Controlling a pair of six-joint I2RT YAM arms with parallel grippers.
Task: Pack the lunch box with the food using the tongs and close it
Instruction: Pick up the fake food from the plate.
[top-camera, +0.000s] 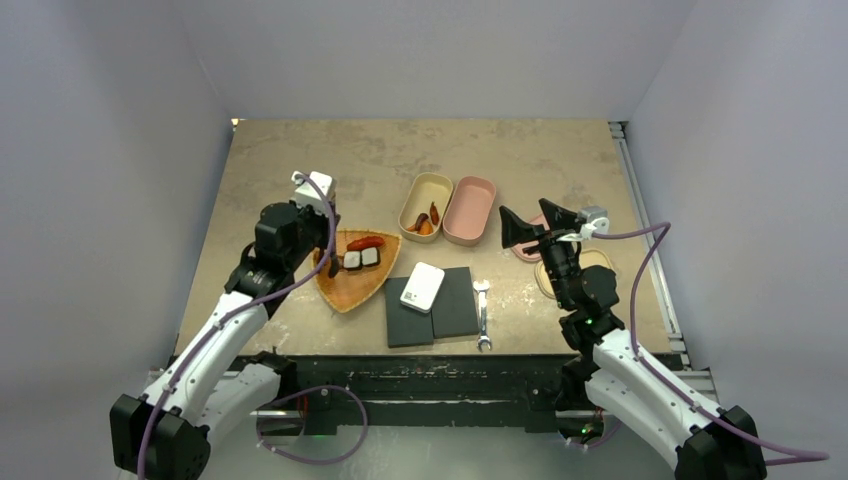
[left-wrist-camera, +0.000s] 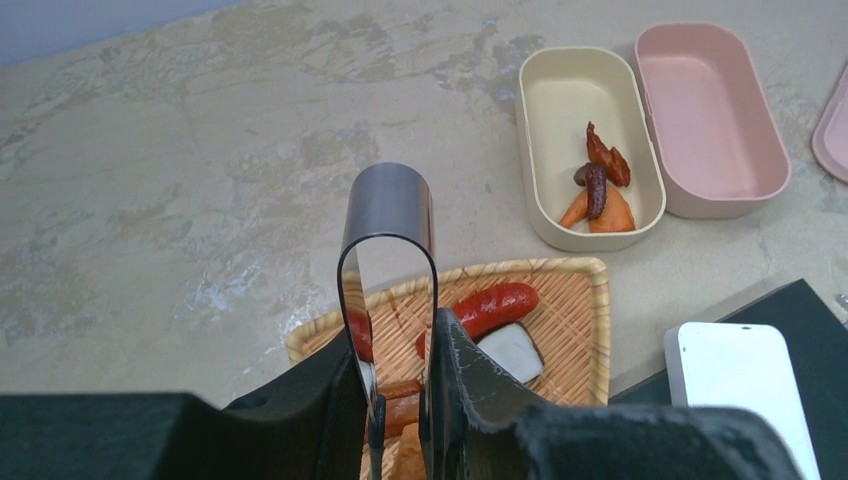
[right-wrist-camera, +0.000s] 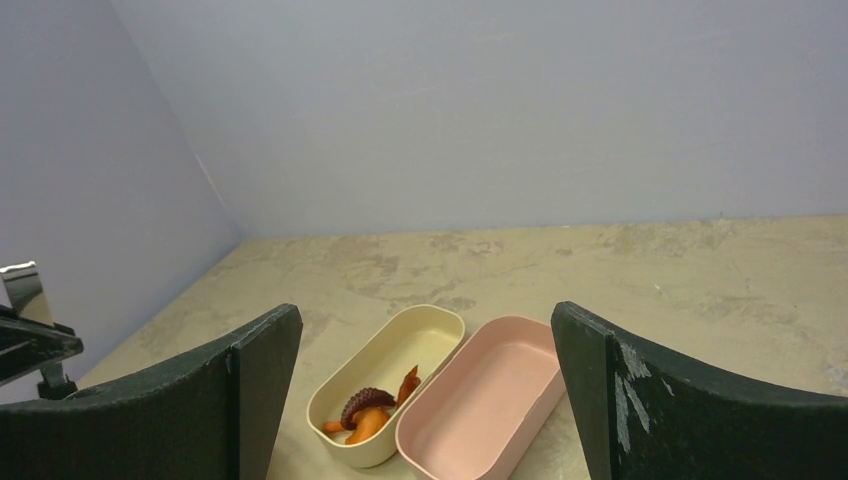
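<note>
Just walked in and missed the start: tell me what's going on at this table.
The left gripper is clamped on the tongs, holding them over the woven tray, where a red sausage and other pieces lie. The cream lunch box holds a few pieces of food; the pink box beside it is empty. The right gripper hangs open off to the right, holding nothing.

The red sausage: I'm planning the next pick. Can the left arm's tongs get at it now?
Probably yes: the left gripper holds the tongs over the woven tray, and the sausage lies uncovered.
</note>
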